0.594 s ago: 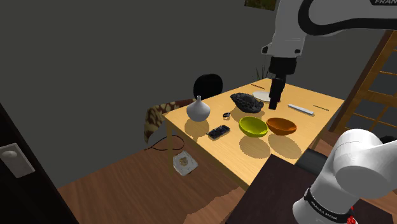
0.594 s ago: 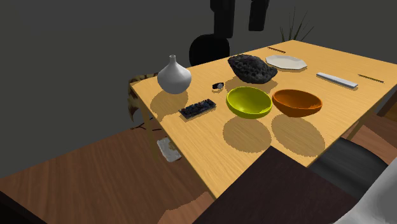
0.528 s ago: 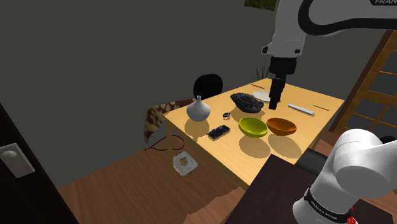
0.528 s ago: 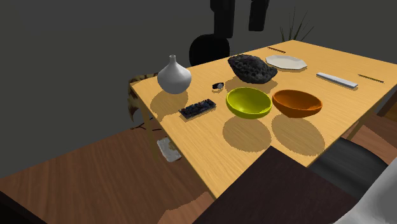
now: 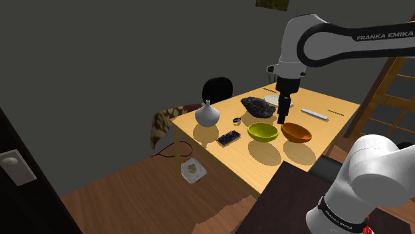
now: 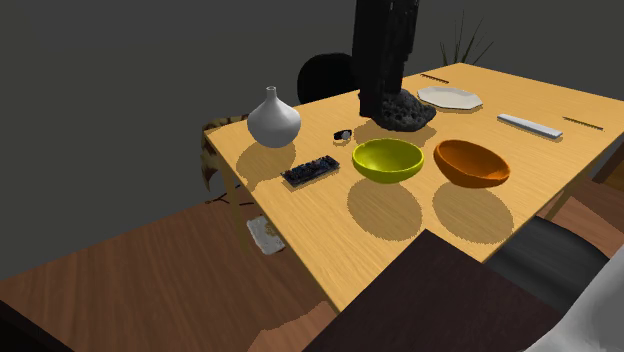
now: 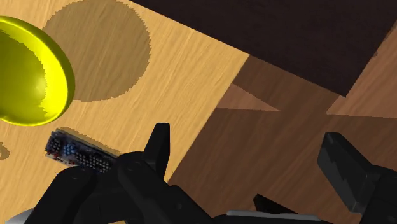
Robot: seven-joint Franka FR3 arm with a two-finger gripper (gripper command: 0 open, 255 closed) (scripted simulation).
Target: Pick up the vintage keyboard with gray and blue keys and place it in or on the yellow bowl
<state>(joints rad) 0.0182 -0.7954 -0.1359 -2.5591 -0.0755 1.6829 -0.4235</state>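
Shoulder view, read from its left: a pale round-bellied vase (image 5: 207, 114) stands near the left corner of the table (image 5: 243, 163). Next comes the keyboard (image 5: 229, 137), a small dark slab with blue and grey keys, lying flat on the wood close to the table's left edge with nothing touching it. Just behind it sits a tiny dark object (image 5: 237, 121) that I cannot identify. The yellow bowl (image 5: 263, 131) follows, empty, with an orange bowl (image 5: 294, 131) beside it on the right. Behind the bowls lie a dark lumpy rock (image 5: 256, 106) and a white plate (image 5: 271, 100), and a grey bar (image 5: 314, 114) lies further right. The gripper (image 5: 282, 120) hangs pointing down high over the table's near edge and the floor, well apart from the keyboard. In the wrist view its fingers (image 7: 160, 145) stand wide apart with only the table edge and floor between them, and the keyboard shows off to one side, near the yellow bowl. I judge the task to be at the approach stage, with nothing grasped. The next move calls for carrying the hand toward the shoulder view's left until the keyboard sits centred between the fingers. The wrist must then turn so the fingers span the narrow width, and the hand must sink close to the wood, since on so thin a slab a high grip would likely slip.
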